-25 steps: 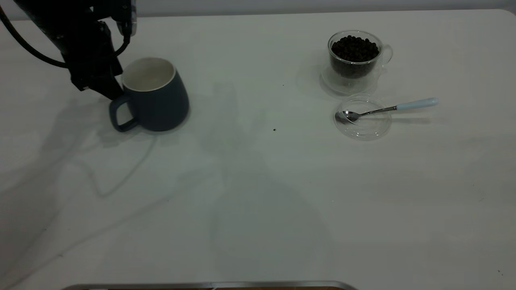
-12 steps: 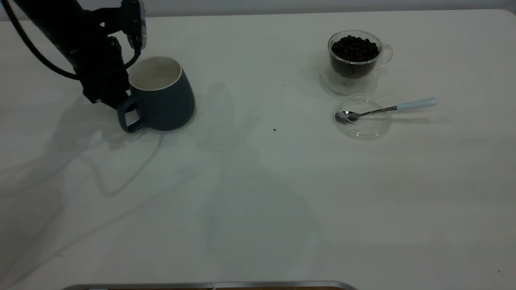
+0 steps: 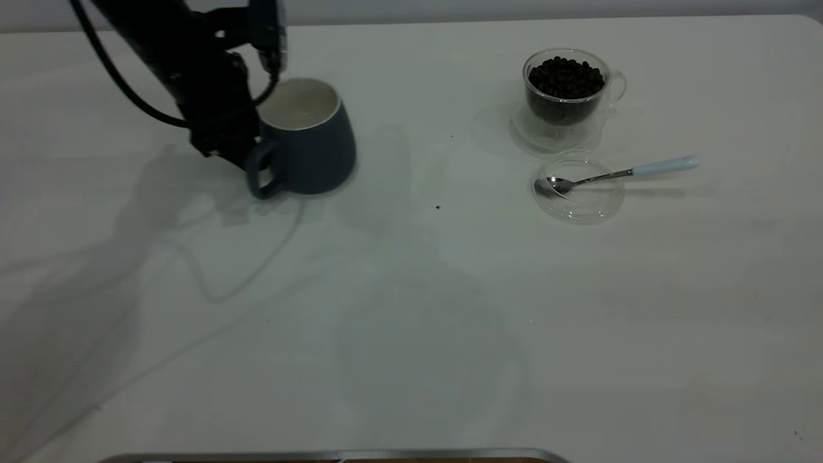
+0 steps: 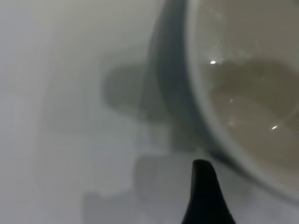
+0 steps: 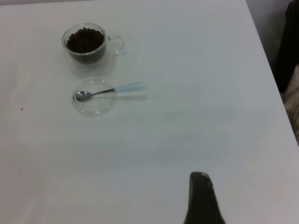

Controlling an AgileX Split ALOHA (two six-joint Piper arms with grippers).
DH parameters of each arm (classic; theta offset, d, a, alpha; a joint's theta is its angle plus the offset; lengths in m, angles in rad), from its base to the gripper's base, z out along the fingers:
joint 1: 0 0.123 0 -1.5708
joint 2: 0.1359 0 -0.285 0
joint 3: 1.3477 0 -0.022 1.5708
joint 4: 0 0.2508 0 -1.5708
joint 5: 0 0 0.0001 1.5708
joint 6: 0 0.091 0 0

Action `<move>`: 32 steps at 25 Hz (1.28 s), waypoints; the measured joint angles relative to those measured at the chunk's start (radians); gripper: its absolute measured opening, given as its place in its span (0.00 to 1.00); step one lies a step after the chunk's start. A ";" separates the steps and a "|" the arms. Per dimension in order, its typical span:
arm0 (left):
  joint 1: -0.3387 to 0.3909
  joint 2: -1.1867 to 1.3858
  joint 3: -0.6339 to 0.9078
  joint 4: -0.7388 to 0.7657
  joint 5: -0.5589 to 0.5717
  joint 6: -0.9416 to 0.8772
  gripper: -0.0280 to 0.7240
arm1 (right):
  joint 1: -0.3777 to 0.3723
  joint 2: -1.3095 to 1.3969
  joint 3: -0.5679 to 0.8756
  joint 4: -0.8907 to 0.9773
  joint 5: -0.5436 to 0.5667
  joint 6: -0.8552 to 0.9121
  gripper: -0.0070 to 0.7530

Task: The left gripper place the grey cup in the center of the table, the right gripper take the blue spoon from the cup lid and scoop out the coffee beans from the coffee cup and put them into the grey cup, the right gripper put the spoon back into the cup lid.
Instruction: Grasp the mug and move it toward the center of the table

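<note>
Blue-grey ceramic is what your left gripper (image 3: pixel 247 151) has hold of: it sits at the handle side of the grey cup (image 3: pixel 308 138), jaws closed on the loop handle as far as the exterior view shows (the fingertips themselves are hidden behind arm and handle). You can see the cup upright on the table (image 3: pixel 411 308), left of the middle and toward the far edge, its white inside empty. From the left wrist view you get only one dark fingertip (image 4: pixel 204 196) beside the cup's (image 4: pixel 243 93) rim.

Look to the right half of the table and you find the coffee cup (image 3: pixel 566 96), clear glass, filled with coffee beans (image 3: pixel 566 77). Just in front of it lies the cup lid (image 3: pixel 578 188), with the blue spoon (image 3: pixel 617 173) resting across it: bowl inside the lid, pale handle sticking out past the rim to the right.

Your right gripper (image 5: pixel 202 198) is out of the exterior view; its wrist camera shows one dark finger over bare table, well apart from the lid (image 5: pixel 93 97), spoon (image 5: pixel 110 90) and glass cup (image 5: pixel 86 44). You cannot tell how its jaws stand.
</note>
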 joint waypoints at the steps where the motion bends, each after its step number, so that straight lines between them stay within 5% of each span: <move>1: -0.010 0.010 -0.010 0.000 0.002 -0.001 0.79 | 0.000 0.000 0.000 0.001 0.000 0.000 0.73; 19: -0.106 0.069 -0.085 -0.087 0.020 0.019 0.79 | 0.000 0.000 0.000 0.001 0.000 0.000 0.73; 32: -0.107 0.069 -0.085 -0.090 0.082 0.020 0.79 | 0.000 0.000 0.000 0.001 0.000 0.000 0.73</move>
